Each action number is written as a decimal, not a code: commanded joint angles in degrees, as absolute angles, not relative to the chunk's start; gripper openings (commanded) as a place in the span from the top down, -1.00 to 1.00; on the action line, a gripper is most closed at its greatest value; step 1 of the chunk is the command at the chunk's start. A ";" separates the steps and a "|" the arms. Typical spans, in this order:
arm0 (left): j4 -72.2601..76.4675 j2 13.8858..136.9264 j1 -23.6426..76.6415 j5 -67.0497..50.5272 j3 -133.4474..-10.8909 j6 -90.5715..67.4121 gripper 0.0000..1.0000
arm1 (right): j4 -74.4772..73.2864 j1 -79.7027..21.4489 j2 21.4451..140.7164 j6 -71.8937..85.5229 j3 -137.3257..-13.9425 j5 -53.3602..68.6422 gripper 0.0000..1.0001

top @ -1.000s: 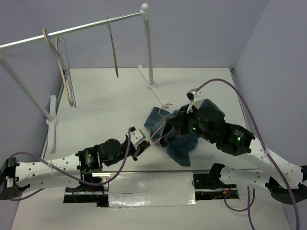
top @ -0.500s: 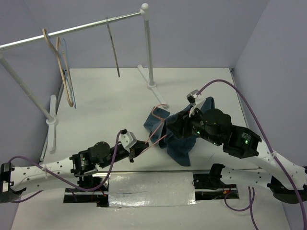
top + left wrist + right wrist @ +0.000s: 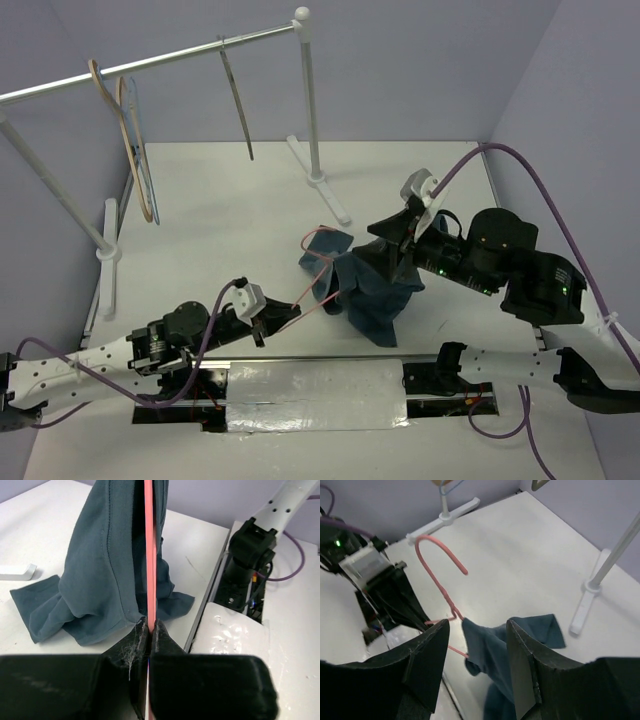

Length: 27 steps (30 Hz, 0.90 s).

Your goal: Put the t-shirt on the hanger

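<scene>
The dark slate-blue t-shirt [image 3: 372,292] hangs bunched around the thin red-pink hanger [image 3: 308,284], its lower folds resting on the table. My left gripper [image 3: 258,312] is shut on the hanger's wire at its near end. In the left wrist view the wire [image 3: 150,555] runs straight up from the closed jaws beside the t-shirt [image 3: 100,580]. My right gripper [image 3: 385,243] hovers open above the cloth, holding nothing. In its wrist view the t-shirt [image 3: 490,650] shows between the spread fingers and the hanger's hook [image 3: 437,555] beyond them, up and to the left.
A clothes rack with a metal rail [image 3: 150,62] stands at the back left, carrying pale wooden hangers [image 3: 125,140] and a grey-brown hanger [image 3: 238,100]. Its white post [image 3: 310,100] and foot [image 3: 330,200] stand just behind the t-shirt. A silver strip [image 3: 310,385] lines the near edge.
My right gripper opened, let go of the t-shirt and drew back up to the right. My left arm pulled the hanger toward the lower left.
</scene>
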<state>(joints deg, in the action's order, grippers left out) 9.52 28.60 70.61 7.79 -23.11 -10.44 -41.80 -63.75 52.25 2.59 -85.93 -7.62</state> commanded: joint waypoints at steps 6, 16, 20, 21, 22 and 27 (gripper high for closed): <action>9.93 23.56 70.93 1.50 -23.12 -9.32 1.00 | -50.44 -64.16 52.73 -19.85 -84.82 2.63 -0.13; 10.37 23.91 70.84 -1.76 -23.03 -9.32 1.00 | -58.09 -64.25 60.02 -23.55 -88.07 10.90 -0.13; 10.55 23.47 70.93 -2.37 -22.85 -9.23 1.00 | -56.61 -64.16 58.98 -24.08 -84.48 11.60 -0.11; 10.72 23.12 70.93 -2.63 -22.76 -9.23 1.00 | -55.82 -64.16 58.71 -24.08 -83.77 11.60 -0.10; 10.98 23.03 70.93 -3.25 -22.68 -9.14 1.00 | -55.55 -64.25 58.45 -24.08 -83.15 11.60 -0.10; 11.95 22.41 70.93 -4.22 -22.50 -9.05 1.00 | -54.06 -64.07 58.45 -23.73 -80.33 13.96 0.13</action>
<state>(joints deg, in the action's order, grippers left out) 4.64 23.75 70.61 -1.87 -22.06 -10.37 -55.51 -63.79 59.37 -23.24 -81.32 11.29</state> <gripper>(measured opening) 0.118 0.459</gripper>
